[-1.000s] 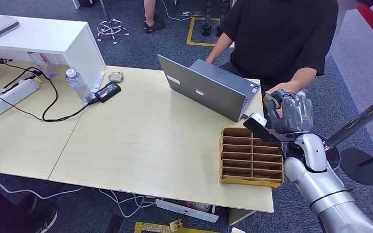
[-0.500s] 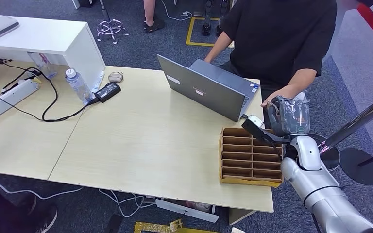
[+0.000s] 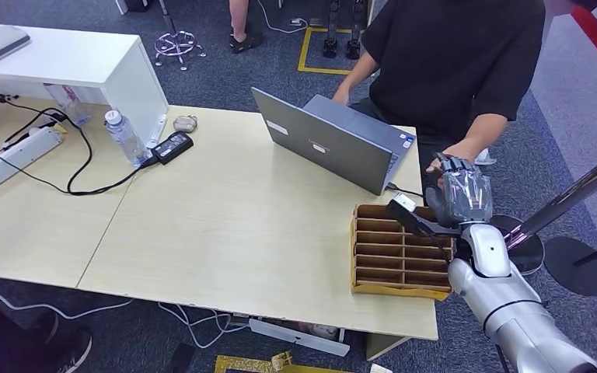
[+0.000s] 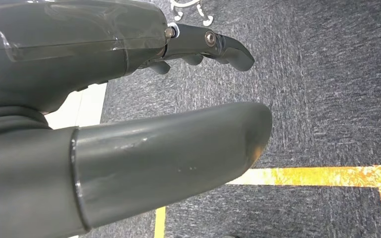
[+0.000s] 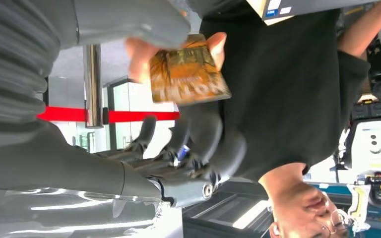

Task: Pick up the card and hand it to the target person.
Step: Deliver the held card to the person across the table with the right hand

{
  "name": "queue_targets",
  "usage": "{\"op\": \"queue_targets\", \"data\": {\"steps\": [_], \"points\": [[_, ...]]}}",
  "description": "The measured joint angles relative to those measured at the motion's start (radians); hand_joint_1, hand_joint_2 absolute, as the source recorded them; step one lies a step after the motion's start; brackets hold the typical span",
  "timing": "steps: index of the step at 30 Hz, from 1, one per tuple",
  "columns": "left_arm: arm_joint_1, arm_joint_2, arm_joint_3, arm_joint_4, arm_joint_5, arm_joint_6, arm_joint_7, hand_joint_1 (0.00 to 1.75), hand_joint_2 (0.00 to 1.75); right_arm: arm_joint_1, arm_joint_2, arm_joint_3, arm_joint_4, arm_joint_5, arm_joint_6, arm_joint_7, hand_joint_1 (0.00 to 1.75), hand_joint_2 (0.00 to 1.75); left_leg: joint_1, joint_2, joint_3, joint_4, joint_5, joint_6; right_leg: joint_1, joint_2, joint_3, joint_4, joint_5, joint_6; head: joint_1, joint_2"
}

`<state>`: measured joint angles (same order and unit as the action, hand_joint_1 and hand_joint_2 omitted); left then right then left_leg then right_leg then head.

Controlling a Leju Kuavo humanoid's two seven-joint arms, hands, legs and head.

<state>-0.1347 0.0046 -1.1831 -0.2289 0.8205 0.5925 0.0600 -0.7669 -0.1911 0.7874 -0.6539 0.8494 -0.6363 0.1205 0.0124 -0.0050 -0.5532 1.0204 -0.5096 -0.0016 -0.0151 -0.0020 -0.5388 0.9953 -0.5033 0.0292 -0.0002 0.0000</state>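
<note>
Head view takes in the pale wooden table (image 3: pixel 225 225), the biggest thing here, with the person (image 3: pixel 451 62) in a black shirt sitting at its far right corner behind an open grey laptop (image 3: pixel 334 144). A brown cardboard divider tray (image 3: pixel 396 252) sits at the table's right edge, and the robot's right hand (image 3: pixel 460 196) is raised just beyond it, meeting the person's hand (image 3: pixel 449 155) at the fingertips.

Judged from these views, the task is nearly finished: the card (image 5: pixel 188 72) is lifted, carried over and offered, and only drawing the hand back seems to be left. In the right wrist view the orange-and-brown card lies between the robot's grey thumb and the person's fingers (image 5: pixel 218 42), which already pinch its far edge. The robot's right hand (image 5: pixel 168 163) has let go of the card; its darker fingers hang loosely curled just below.

From the head camera the card itself cannot be made out, the back of the hand covering it. The left wrist view gives the left hand (image 4: pixel 129 124) hanging over grey carpet with yellow floor tape, fingers apart, holding nothing.
</note>
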Motion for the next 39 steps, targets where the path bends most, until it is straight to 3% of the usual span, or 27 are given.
{"op": "queue_targets", "data": {"steps": [8,12,16,19,22,30,39], "points": [[0.000,0.004,-0.005,0.000,-0.012,-0.006,0.005,0.00,0.00,0.008,0.001,-0.031,-0.008,-0.018,-0.046,-0.025,0.00,1.75,0.000,0.000,0.001,0.000,0.000,0.000,0.000,0.000,0.000,0.000,0.000,0.000,0.000,0.000],[0.000,0.007,-0.007,0.000,-0.018,-0.005,0.017,0.00,0.00,0.068,0.007,-0.138,-0.075,0.081,-0.047,-0.126,0.00,1.75,0.000,0.000,0.001,0.000,0.000,0.000,0.000,0.000,0.001,0.000,0.000,0.000,0.000,0.000],[0.002,-0.005,-0.012,0.000,-0.026,0.015,0.039,0.00,0.00,0.158,0.033,-0.308,-0.177,0.118,-0.048,-0.271,0.00,1.75,0.000,0.000,0.000,0.000,0.000,0.000,0.000,-0.001,0.001,0.000,0.000,0.000,0.000,0.000],[0.002,-0.016,-0.017,0.000,-0.030,0.018,0.044,0.00,0.00,0.198,0.064,-0.430,-0.231,0.013,-0.048,-0.395,0.00,1.75,0.000,0.000,0.000,0.000,0.000,0.000,0.000,-0.001,0.001,0.000,0.000,0.000,0.000,0.000],[0.002,-0.020,-0.020,0.000,-0.030,0.018,0.045,0.00,0.00,0.233,0.083,-0.509,-0.282,-0.154,-0.048,-0.438,0.00,1.75,0.000,0.000,0.000,0.000,0.000,0.000,0.000,0.000,0.001,0.000,0.000,0.000,0.000,0.000],[0.002,-0.021,-0.021,0.000,-0.025,0.017,0.049,0.00,0.00,0.333,0.085,-0.539,-0.447,-0.484,-0.047,-0.400,0.00,1.75,0.000,0.000,0.001,0.000,0.000,0.000,0.000,0.000,0.000,0.000,0.000,0.000,0.000,0.000],[0.002,-0.023,-0.021,0.000,-0.001,0.018,0.047,0.00,0.00,0.428,0.032,-0.452,-0.602,-0.739,-0.040,-0.339,0.00,1.75,0.000,0.000,0.001,0.000,0.000,0.000,0.000,0.000,0.000,0.000,0.000,0.000,0.000,0.000]]}}
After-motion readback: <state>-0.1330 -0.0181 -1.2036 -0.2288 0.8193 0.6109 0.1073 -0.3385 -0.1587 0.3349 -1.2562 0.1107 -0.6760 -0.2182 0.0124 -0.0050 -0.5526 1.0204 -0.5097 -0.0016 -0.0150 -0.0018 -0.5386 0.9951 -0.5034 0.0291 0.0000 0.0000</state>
